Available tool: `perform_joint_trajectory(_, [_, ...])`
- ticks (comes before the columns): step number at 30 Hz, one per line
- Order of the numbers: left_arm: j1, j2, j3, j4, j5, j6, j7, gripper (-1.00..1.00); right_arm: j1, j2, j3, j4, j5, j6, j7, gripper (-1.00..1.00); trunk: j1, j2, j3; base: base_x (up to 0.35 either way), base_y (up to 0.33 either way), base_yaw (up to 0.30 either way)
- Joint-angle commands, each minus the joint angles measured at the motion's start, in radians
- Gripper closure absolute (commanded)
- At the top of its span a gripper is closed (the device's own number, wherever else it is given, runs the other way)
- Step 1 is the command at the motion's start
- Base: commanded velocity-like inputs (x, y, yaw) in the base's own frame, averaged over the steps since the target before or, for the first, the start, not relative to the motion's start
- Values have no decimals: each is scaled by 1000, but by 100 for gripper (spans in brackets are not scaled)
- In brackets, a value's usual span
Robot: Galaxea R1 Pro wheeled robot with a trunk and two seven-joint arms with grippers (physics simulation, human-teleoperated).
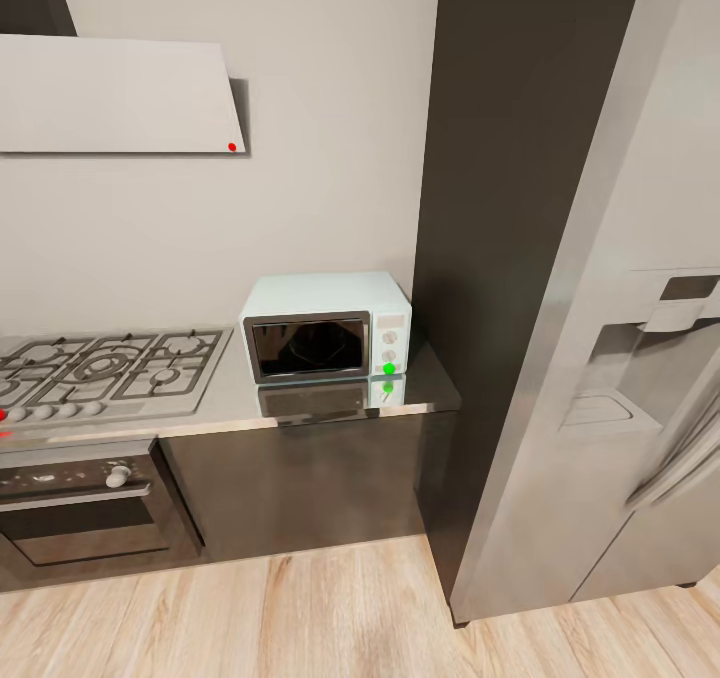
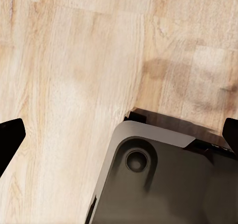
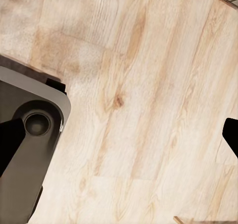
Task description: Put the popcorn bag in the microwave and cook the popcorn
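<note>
Plainly, the microwave point(image 1: 327, 327) is seen a little below the middle of the head view, set on the table point(image 1: 225, 403) between the stove point(image 1: 105, 368) at the lower left and the tall fridge point(image 1: 590, 288) filling the right side. Its door is shut and its window is dark, so whether a bag lies inside cannot be told. A green dot is lit at the lower right of its front panel. The popcorn bag is not made out on the stretch of table that is visible.

Both arms are hung low over the wooden floor point(image 1: 250, 608). The left claw point(image 2: 119, 135) is spread wide, its two dark tips at the left and right edges of its wrist view, with nothing held between them; the grey robot base point(image 2: 163, 184) fills the lower middle of that view. The right claw point(image 3: 119, 137) is likewise spread wide and holds nothing, with floor boards beneath it.

Such a scene is judged to fit two stages: the bag is lying elsewhere on the table and must be found, or it is already shut inside the microwave. Either way, the robot is judged to be standing well apart from the table, and the arms are nowhere near the microwave.
</note>
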Motion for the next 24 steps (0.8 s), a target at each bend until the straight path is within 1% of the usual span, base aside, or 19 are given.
perform_joint_trajectory(1, [-1,0,1,0,0,-3,3,-100,-1,-1,8,-1,-11,-4,-3,-100,0,-2,-2,0,0,0])
perform_joint_trajectory(24, [-1,0,1,0,0,-3,3,-100,-1,-1,8,-1,-11,-4,-3,-100,0,-2,-2,0,0,0])
